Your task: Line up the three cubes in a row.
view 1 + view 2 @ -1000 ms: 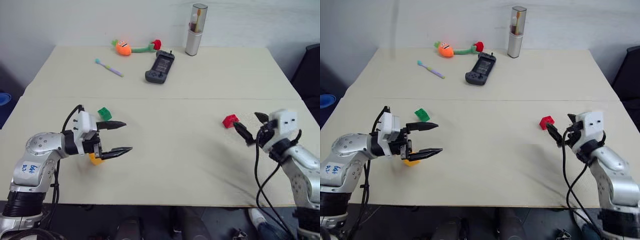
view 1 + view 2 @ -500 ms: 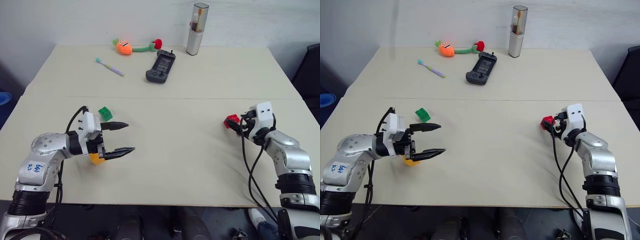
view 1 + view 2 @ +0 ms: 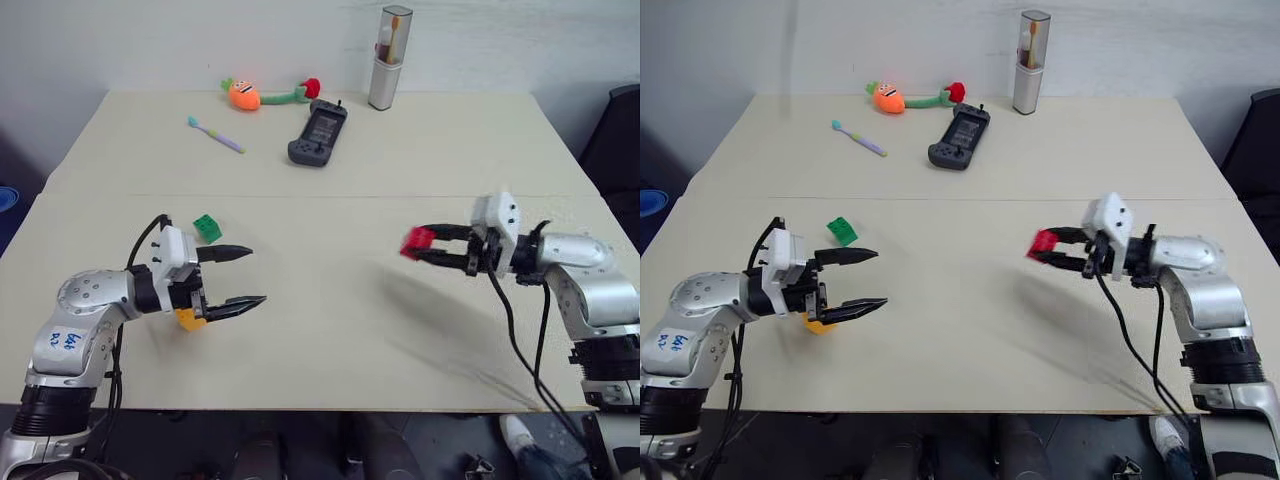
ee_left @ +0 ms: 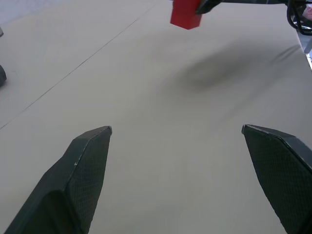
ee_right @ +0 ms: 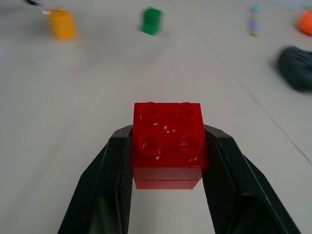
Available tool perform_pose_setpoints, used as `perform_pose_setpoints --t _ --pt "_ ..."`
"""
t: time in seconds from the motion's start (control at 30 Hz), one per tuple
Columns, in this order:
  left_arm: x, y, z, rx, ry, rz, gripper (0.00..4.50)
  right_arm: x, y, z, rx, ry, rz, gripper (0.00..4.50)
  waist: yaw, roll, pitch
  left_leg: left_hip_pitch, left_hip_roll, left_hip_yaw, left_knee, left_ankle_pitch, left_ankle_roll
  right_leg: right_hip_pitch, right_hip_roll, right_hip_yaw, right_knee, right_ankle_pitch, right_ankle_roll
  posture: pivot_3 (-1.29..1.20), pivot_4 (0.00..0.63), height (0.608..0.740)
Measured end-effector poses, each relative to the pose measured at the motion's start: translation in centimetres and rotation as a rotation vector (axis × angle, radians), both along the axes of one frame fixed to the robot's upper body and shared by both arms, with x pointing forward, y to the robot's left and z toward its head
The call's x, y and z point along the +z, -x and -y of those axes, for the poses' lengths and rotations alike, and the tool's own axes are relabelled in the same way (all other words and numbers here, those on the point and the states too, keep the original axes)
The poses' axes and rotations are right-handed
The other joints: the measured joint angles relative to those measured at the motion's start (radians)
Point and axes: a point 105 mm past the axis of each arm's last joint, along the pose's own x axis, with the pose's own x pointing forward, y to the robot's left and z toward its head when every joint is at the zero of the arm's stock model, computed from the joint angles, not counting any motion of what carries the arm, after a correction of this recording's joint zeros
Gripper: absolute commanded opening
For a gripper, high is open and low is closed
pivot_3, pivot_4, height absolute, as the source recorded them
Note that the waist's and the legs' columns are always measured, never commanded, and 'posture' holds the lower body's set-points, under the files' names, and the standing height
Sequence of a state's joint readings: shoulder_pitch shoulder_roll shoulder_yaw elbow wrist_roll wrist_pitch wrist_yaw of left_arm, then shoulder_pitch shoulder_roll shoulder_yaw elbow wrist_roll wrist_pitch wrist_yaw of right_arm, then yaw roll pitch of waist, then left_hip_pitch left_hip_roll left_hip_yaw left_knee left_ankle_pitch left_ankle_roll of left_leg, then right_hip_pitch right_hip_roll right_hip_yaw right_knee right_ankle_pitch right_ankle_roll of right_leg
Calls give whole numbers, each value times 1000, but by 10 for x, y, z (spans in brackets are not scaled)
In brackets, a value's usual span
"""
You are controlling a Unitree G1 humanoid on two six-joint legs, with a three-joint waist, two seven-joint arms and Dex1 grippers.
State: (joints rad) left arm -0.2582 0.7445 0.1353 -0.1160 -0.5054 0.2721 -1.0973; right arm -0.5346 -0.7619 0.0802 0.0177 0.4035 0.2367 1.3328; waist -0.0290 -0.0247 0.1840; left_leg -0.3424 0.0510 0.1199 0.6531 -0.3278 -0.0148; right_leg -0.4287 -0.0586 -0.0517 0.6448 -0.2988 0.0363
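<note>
My right gripper (image 3: 428, 245) is shut on the red cube (image 3: 413, 241) and holds it above the table, right of centre, pointing toward my left arm. In the right wrist view the studded red cube (image 5: 169, 144) sits squeezed between both fingers. The green cube (image 3: 208, 227) lies on the table at the left. The yellow-orange cube (image 3: 188, 318) lies just nearer than it, partly hidden under my left gripper (image 3: 256, 274). That gripper hovers open with nothing between its fingers. Its wrist view shows the red cube (image 4: 185, 13) far ahead.
At the back of the table lie an orange plush carrot (image 3: 245, 94), a toothbrush (image 3: 216, 135) and a black game controller (image 3: 318, 133). A tall silver cylinder (image 3: 381, 58) stands there too. A seam (image 3: 330, 197) runs across the table.
My right gripper closed on the red cube, lifted it off the table and swung it left toward the middle. The left gripper stayed in place, open.
</note>
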Motion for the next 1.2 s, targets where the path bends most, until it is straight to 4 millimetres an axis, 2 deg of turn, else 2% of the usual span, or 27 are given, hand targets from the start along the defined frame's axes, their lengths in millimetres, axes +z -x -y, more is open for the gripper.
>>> perform_pose_setpoints --t 0.13,0.3,0.53,0.57,0.67,0.8,0.93,1.03,1.13,1.2 --pt "-2 0 -2 -2 -1 -5 4500 -36 19 -6 124 108 -116 1482 7 0 0 -5 -1 -1 6 -1 2 -1 -2 -2 0 0 1 0 150 740" --pt "-9 5 -3 3 -4 -29 4500 -63 10 10 96 178 -100 1482 2 0 0 -8 -1 -1 12 -4 6 -2 -3 -1 -1 2 3 0 150 740" --pt "-7 7 -4 1 -21 -16 4500 -66 2 9 137 172 -26 1482 -4 0 0 -7 -1 -1 12 -3 4 -2 -2 -1 1 2 3 0 150 740" --pt "-6 7 -5 2 -22 -16 4500 -66 1 9 137 175 -23 2215 -2 0 0 -7 -1 -1 12 -3 4 -2 -3 -1 1 2 3 0 150 740" --pt "-6 7 -5 4 -21 -15 4500 -64 1 5 145 159 -22 3169 1 0 0 -8 -1 -1 12 -3 4 -2 -3 -1 0 2 3 0 150 740" --pt "-4 6 -21 75 -9 -9 4500 -45 5 3 164 93 43 4444 -1 0 0 -9 0 -1 12 -3 4 -3 -3 -1 0 2 3 0 150 740" --pt "-5 9 -55 214 -11 -31 4500 -16 12 8 124 -6 114 4444 0 0 0 -9 0 -2 11 -3 4 -3 -3 -2 0 2 3 0 150 740" --pt "-7 18 -122 489 33 -80 4500 -6 21 22 4 -120 143 4444 -1 0 0 -9 1 -3 10 -5 4 -3 -3 -3 -1 1 2 0 150 740" --pt "-11 34 -168 695 81 -95 4500 -3 32 26 -70 -315 154 4444 1 0 0 -8 1 -3 10 -7 8 -2 -4 -3 -1 1 2 0 150 740" --pt "-19 47 -197 837 111 -117 4500 -12 43 24 -105 -395 98 4444 1 0 0 -8 1 -4 10 -9 8 -2 -4 -3 -1 1 2 0 150 740"
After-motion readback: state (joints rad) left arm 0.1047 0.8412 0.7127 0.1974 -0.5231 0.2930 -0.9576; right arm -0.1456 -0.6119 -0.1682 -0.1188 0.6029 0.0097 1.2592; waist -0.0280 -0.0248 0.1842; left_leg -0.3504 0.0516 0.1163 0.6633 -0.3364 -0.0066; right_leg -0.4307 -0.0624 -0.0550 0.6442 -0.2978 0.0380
